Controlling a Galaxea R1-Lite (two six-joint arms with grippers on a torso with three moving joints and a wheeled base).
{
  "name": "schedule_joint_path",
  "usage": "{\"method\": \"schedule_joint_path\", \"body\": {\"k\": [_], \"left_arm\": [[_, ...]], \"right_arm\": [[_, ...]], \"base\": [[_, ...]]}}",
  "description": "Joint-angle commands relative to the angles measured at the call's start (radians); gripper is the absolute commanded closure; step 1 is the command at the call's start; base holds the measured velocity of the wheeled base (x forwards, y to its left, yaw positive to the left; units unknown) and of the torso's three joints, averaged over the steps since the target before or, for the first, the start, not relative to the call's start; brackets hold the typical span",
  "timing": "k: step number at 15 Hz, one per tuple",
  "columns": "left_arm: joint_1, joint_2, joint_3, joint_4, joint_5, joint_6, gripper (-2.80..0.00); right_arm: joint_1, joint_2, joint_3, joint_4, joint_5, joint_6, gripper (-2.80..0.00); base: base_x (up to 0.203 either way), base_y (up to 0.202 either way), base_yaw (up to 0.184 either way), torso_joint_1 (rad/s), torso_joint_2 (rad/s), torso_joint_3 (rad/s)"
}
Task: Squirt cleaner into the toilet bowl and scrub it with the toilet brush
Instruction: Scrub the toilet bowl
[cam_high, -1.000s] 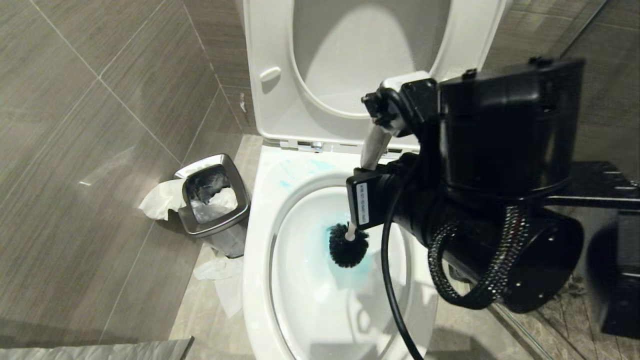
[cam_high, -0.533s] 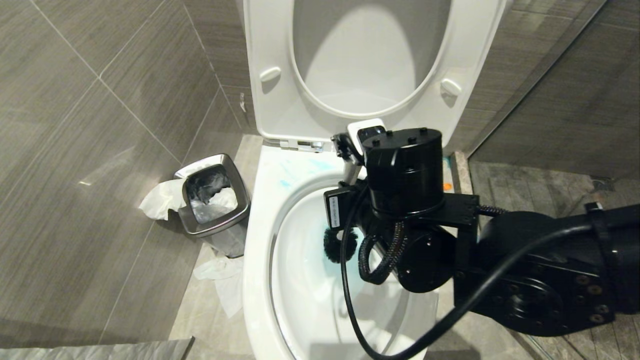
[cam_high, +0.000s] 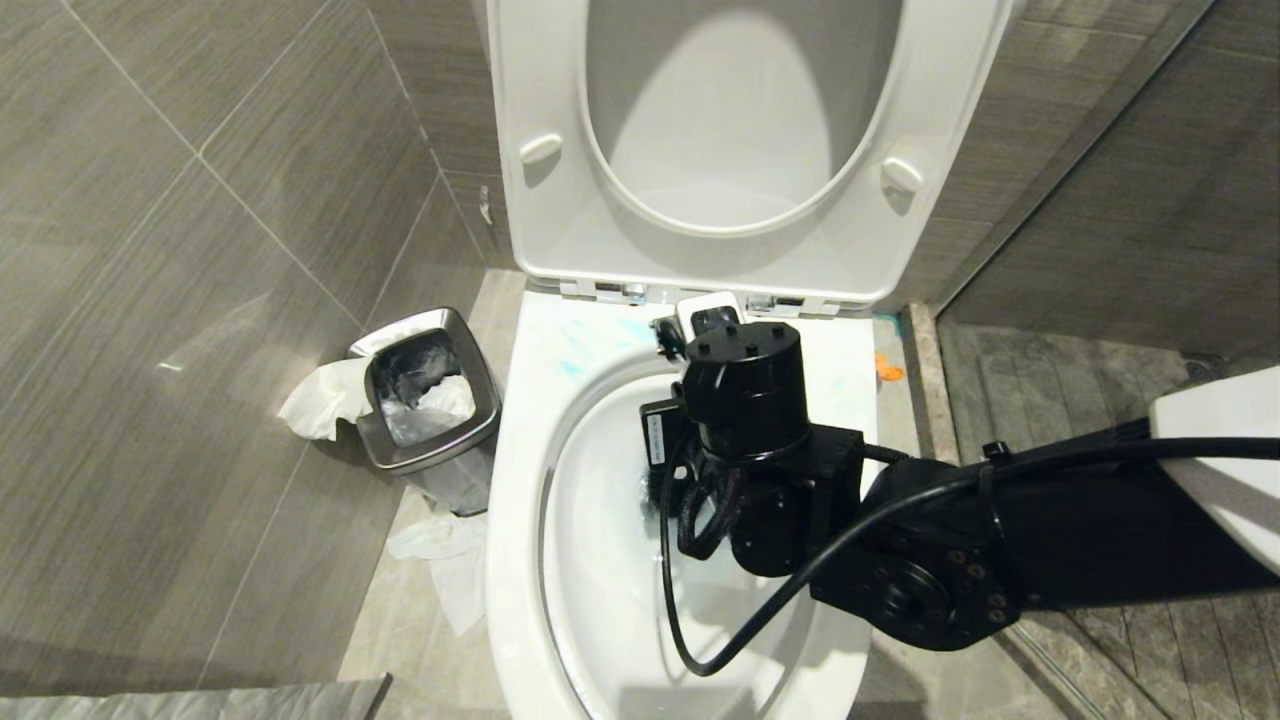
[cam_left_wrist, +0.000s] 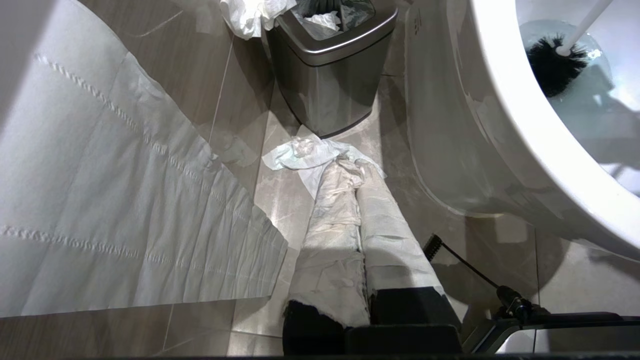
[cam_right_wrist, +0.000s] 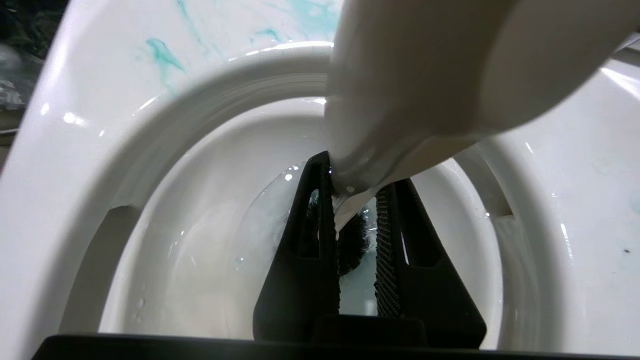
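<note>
Down near the floor, the left gripper (cam_left_wrist: 367, 320) hangs parked beside the toilet, its jaws closed together with tissue paper (cam_left_wrist: 345, 235) wrapped round them. Beyond it, crumpled tissue (cam_high: 440, 560) lies on the floor tiles, and a small square steel bin (cam_high: 425, 400) stands just beside the toilet bowl (cam_high: 520, 470), stuffed with paper. Over the bowl, the right gripper (cam_right_wrist: 355, 200) reaches in from the right, jaws clamped narrowly on the white handle of the toilet brush (cam_right_wrist: 400, 100) (the arm hides most of the handle from the head camera). The black bristle head (cam_left_wrist: 555, 65) sits low in the basin, at the water, which carries a faint turquoise tint. Thin smears of the cleaner (cam_high: 575, 350) mark the back rim on the left side. Behind, the seat and lid (cam_high: 720, 150) stand raised upright against the wall.
</note>
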Motion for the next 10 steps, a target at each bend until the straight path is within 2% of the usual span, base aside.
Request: {"method": "schedule_joint_path", "body": {"k": [1,4,7,10], "left_arm": [[0.0,0.001,0.002,0.0,0.0,0.001,0.0],[0.0,0.001,0.002,0.0,0.0,0.001,0.0],[0.0,0.001,0.002,0.0,0.0,0.001,0.0],[0.0,0.001,0.002,0.0,-0.001,0.002,0.0]], "right_arm": [[-0.006,0.052,-0.004,-0.021,-0.01,-0.003,0.0],[-0.004,0.013,-0.019,-0.022,-0.018,-0.016,0.0],[-0.001,-0.105,-0.061,0.003,-0.017,-0.082,0.0],[0.003,-0.228,-0.141,0.122,-0.015,-0.107,0.0]], "base": [[0.0,0.0,0.0,0.0,0.0,0.0],[0.0,0.0,0.0,0.0,0.0,0.0],[0.0,0.0,0.0,0.0,0.0,0.0],[0.0,0.0,0.0,0.0,0.0,0.0]]}}
